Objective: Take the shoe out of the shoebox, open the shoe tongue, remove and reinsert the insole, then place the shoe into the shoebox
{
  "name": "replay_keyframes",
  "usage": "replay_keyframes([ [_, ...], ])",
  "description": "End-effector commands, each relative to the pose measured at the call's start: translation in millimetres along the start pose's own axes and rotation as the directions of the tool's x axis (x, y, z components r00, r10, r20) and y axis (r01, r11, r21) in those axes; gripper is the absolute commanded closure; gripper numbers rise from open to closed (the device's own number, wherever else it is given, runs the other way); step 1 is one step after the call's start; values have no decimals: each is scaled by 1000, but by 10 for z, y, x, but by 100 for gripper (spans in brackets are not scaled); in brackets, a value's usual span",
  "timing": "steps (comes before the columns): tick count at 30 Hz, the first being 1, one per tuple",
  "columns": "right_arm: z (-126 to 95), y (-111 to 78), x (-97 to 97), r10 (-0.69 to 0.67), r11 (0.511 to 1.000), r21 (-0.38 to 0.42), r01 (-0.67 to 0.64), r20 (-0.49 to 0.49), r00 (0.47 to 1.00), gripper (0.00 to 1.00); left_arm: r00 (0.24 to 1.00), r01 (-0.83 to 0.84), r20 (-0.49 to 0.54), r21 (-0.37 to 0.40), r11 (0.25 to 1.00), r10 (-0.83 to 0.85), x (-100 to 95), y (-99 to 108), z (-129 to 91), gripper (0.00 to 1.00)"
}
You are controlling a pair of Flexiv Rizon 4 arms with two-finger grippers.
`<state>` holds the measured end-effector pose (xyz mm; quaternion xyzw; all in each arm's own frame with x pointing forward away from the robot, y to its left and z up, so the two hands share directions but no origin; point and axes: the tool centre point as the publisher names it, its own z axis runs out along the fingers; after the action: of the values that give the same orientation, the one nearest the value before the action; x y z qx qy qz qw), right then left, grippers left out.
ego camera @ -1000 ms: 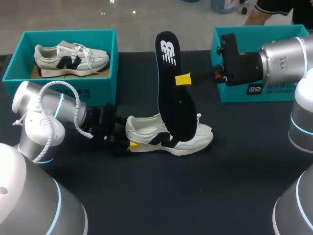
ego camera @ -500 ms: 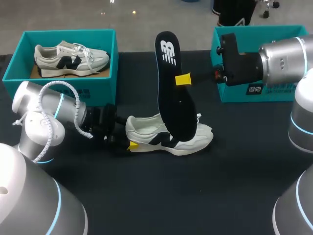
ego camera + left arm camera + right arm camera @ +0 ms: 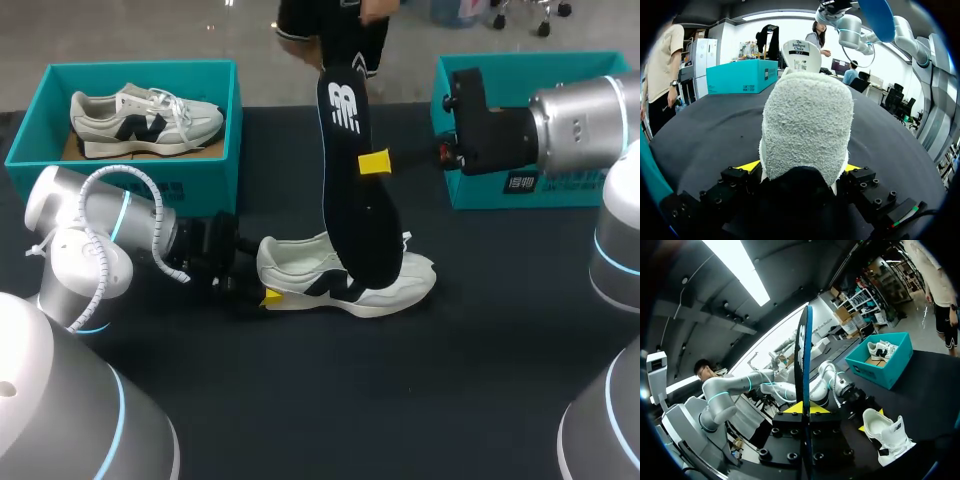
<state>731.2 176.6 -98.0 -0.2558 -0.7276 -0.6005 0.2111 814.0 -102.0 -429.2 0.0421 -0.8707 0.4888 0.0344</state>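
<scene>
Left gripper (image 3: 268, 296) clamped the white-and-black sneaker (image 3: 385, 282) by its heel on the black desk (image 3: 330, 400); right gripper (image 3: 374, 162) grasped the long black insole (image 3: 350, 190) upright over it.

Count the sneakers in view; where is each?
2. One sneaker lies in the left shoebox; the second sneaker sits on the table, its heel in the left gripper. The right shoebox hides its inside and may hold more.

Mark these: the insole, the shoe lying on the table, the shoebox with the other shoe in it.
insole (image 3: 352, 205): head view, middle of its black face.
shoe (image 3: 408, 277): head view, white toe.
shoebox (image 3: 140, 67): head view, far rim.
</scene>
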Motion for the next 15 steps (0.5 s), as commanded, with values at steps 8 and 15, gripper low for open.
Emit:
replay_keyframes([
  [8,23,-4,5,-1,1000,3,1,12,1000,100,1000,-1,1,1,1000,1,7,21,15,100],
  [15,36,39,77,2,1000,-26,-2,6,1000,100,1000,-1,1,1,1000,1,7,21,15,100],
])
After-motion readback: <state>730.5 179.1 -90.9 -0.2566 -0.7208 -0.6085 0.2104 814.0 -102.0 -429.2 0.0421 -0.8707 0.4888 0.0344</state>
